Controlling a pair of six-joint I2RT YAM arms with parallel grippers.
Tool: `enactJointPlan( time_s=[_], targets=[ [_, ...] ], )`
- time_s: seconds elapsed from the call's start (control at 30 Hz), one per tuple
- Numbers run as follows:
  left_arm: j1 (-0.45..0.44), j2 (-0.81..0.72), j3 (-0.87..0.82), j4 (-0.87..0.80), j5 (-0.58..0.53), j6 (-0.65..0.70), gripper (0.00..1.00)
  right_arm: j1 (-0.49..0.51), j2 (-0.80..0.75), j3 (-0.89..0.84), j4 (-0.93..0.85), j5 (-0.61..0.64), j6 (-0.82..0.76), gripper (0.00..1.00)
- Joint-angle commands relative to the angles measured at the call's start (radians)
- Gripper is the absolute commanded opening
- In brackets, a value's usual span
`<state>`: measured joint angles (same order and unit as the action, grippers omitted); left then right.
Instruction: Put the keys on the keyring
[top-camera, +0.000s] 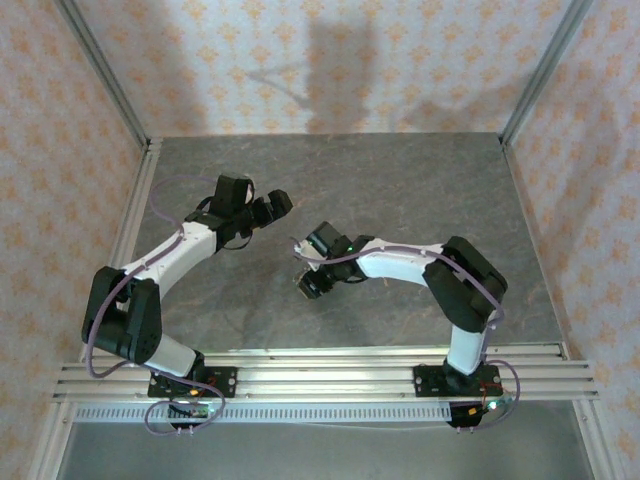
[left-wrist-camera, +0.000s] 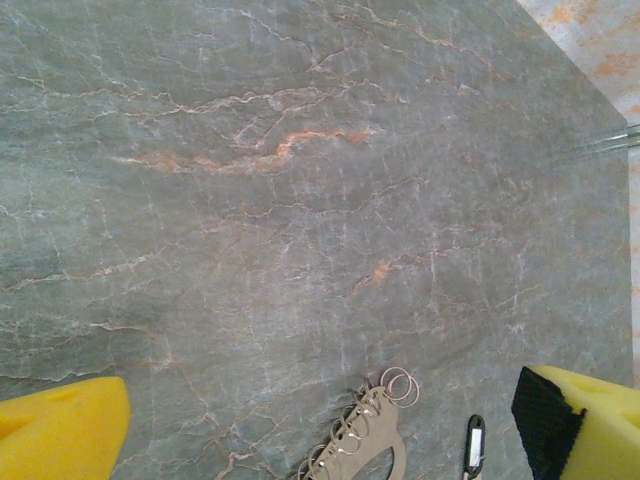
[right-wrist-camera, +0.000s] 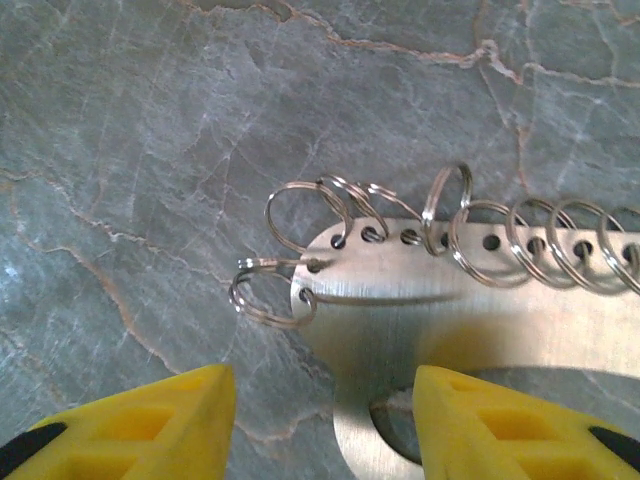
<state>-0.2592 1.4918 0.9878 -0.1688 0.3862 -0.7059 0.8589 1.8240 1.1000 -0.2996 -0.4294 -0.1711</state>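
Nothing threaded yet: key (left-wrist-camera: 475, 445) lies loose just beside keyring (left-wrist-camera: 372, 420) (untouched). Right gripper (right-wrist-camera: 322, 385) spread over keyring, empty; left gripper (left-wrist-camera: 320, 420) spread wide.

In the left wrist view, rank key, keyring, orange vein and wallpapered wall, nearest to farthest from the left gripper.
From the left gripper:
1. The keyring, low centre, and the key, just right of it: too close to call.
2. The orange vein, upper centre.
3. The wallpapered wall, top right corner.
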Motion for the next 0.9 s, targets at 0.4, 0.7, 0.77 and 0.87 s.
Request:
enactJointPlan(
  time_s=[0.4, 0.7, 0.77, 0.87],
  targets=[
    [0.017, 0.031, 0.026, 0.006, 0.023, 0.020, 1.00, 0.029, 0.081, 0.086, -0.015, 0.025, -0.048, 0.44],
    [0.020, 0.040, 0.024, 0.018, 0.030, 0.019, 1.00, 0.034, 0.079, 0.098, -0.026, 0.011, -0.053, 0.34],
    [0.020, 0.041, 0.022, 0.022, 0.033, 0.017, 1.00, 0.036, 0.070, 0.101, -0.027, 0.003, -0.052, 0.41],
    [0.022, 0.039, 0.022, 0.024, 0.034, 0.017, 1.00, 0.038, 0.060, 0.108, -0.034, -0.001, -0.053, 0.44]
  ],
)
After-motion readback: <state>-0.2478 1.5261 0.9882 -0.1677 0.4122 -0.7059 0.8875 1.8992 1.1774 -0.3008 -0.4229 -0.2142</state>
